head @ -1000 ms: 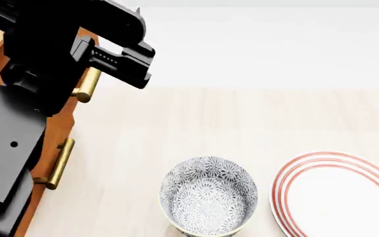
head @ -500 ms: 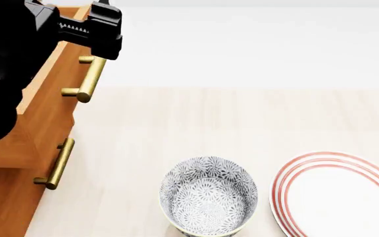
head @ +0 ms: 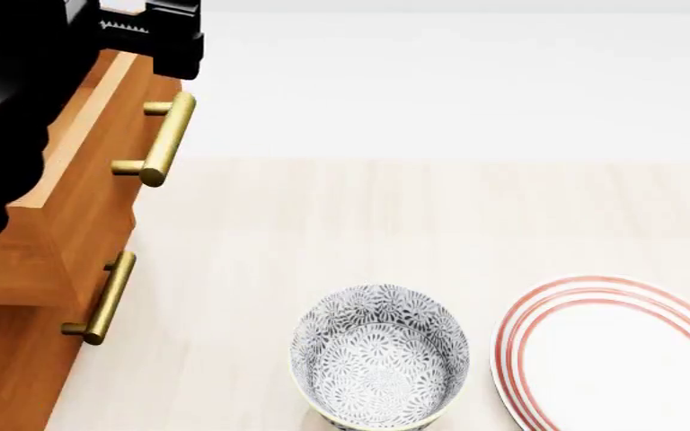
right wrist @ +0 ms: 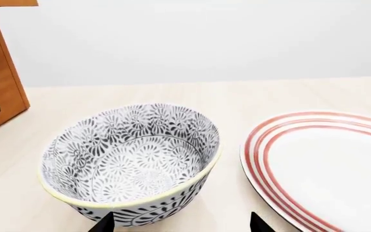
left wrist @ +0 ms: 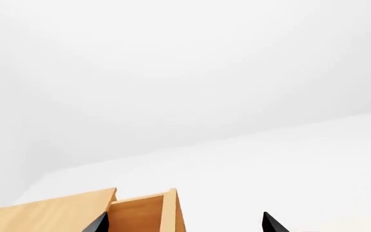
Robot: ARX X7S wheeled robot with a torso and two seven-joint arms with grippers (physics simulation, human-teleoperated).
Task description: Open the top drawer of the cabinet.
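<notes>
The left gripper [head: 165,40] is being held at the upper left of the head view, above the top drawer [head: 75,171] of the cabinet [head: 10,359]. Its fingers are seen spread apart in the left wrist view, with nothing between them. The top drawer is sticking out past the drawer below, and its brass handle [head: 159,139] is lying just below the left gripper, apart from it. In the left wrist view the drawer's lighter wood interior [left wrist: 137,215] is showing between the two fingertips, beneath the gripper. A second brass handle [head: 103,298] is seen lower on the cabinet front.

The right gripper [right wrist: 179,223] is being held with its fingertips apart, empty, just above and in front of a patterned bowl [right wrist: 131,162]. A red-ringed plate [right wrist: 327,164] is lying beside the bowl on the light wooden table [head: 441,215].
</notes>
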